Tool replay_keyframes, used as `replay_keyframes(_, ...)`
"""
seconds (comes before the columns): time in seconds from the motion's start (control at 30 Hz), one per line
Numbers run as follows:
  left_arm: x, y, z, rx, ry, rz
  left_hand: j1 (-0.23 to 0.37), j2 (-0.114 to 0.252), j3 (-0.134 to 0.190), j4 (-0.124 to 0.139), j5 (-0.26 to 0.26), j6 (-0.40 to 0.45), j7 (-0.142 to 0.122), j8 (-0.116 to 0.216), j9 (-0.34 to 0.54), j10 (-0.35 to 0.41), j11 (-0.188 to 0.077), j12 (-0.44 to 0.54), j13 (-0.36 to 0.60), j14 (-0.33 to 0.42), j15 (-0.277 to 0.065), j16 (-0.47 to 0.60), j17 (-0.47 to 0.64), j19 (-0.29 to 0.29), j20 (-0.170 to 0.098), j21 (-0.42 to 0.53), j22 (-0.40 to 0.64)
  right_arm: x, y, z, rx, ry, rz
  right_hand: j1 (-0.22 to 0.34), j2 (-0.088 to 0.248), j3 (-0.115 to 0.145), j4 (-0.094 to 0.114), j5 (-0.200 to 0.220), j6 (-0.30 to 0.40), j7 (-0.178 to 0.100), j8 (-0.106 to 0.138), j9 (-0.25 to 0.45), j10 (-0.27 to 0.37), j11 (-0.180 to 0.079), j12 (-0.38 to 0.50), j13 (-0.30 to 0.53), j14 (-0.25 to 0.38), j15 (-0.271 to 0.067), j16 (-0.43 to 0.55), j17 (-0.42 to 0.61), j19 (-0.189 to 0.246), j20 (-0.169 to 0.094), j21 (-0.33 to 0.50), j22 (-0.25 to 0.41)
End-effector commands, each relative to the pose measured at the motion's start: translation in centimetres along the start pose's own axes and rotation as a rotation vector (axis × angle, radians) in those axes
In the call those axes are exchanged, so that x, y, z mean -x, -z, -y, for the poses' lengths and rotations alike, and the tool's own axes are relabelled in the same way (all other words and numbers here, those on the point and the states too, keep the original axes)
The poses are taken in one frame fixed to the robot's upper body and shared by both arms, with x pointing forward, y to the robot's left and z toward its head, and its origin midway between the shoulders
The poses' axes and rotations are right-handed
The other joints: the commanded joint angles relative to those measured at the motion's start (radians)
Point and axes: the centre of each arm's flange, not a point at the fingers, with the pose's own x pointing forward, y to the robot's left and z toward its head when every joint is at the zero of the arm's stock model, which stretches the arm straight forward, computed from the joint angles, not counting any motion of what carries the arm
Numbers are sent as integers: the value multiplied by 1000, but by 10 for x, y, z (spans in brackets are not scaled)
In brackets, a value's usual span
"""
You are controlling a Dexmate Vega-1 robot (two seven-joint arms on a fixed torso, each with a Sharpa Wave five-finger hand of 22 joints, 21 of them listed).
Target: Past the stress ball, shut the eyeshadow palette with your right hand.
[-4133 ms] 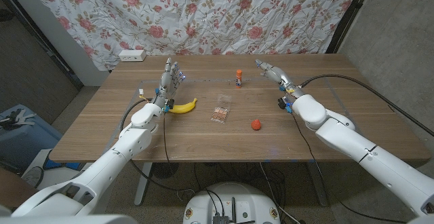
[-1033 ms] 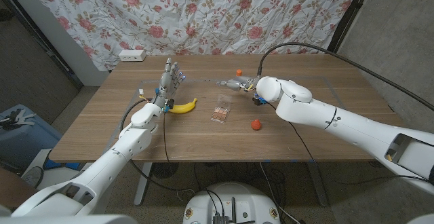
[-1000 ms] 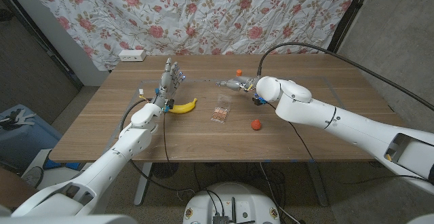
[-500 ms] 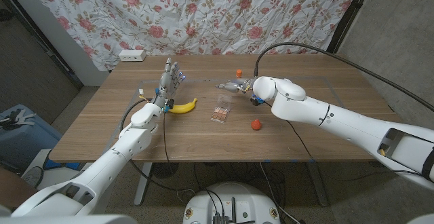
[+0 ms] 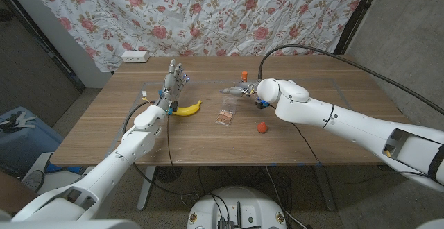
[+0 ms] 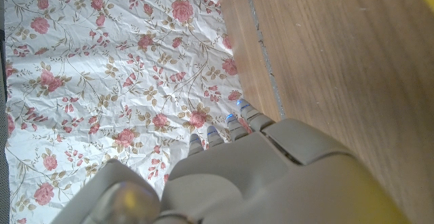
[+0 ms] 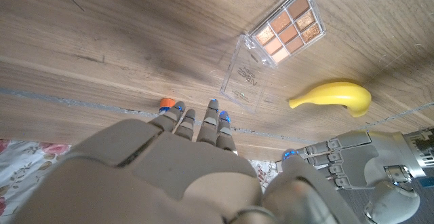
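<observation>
Wooden table (image 5: 208, 135) is seen carrying the open eyeshadow palette (image 5: 224, 117), between banana (image 5: 187, 109) and stress ball (image 5: 261, 126). Right hand (image 5: 238, 88) is held above it, fingers (image 7: 215, 119) spread, empty. Left hand (image 5: 173, 80) is raised, fingers apart.

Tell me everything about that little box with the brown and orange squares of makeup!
The small rectangular eyeshadow palette lies open on the wooden table. One half holds rows of brown, tan and orange colour pans; its clear plastic lid is swung back, with small writing on it. Nothing touches it. The right hand hovers close by, beyond the lid.
</observation>
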Motion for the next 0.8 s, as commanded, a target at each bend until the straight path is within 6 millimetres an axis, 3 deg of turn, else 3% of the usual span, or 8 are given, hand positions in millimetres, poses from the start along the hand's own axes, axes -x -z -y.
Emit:
replay_keyframes(0.03, 0, 0, 0, 0, 1, 0, 13, 2, 0, 5, 6, -3, -9, 5, 3, 0, -6, 5, 3, -8, -71, 7, 3, 9, -8, 7, 4, -4, 0, -2, 1, -28, -7, -14, 19, 1, 9, 7, 25, 8, 12, 6, 25, 0, 11, 2, 12, 3, 11, 0, -10, 3, 5, 3)
replay_keyframes(0.2, 0, 0, 0, 0, 0, 0, 13, 2, 0, 5, 5, -3, -9, 5, 3, 0, -7, 5, 3, -8, -71, 7, 3, 9, -8, 7, 4, -6, 0, -2, -12, -57, -8, -16, 18, -1, 15, 10, 45, 10, 18, 7, 42, 3, 15, 3, 26, 9, 17, -3, -15, 19, 5, 3)
replay_keyframes(0.8, 0, 0, 0, 0, 1, 0, 13, 2, 0, 5, 6, -2, -9, 5, 3, 0, -8, 5, 4, -7, -71, 8, 3, 10, -7, 7, 4, -9, -4, 3, 7, -66, -13, -29, 4, -22, 39, 19, 112, 30, 37, 12, 82, 0, 24, 9, 52, 20, 28, -10, -19, 37, 8, 3)
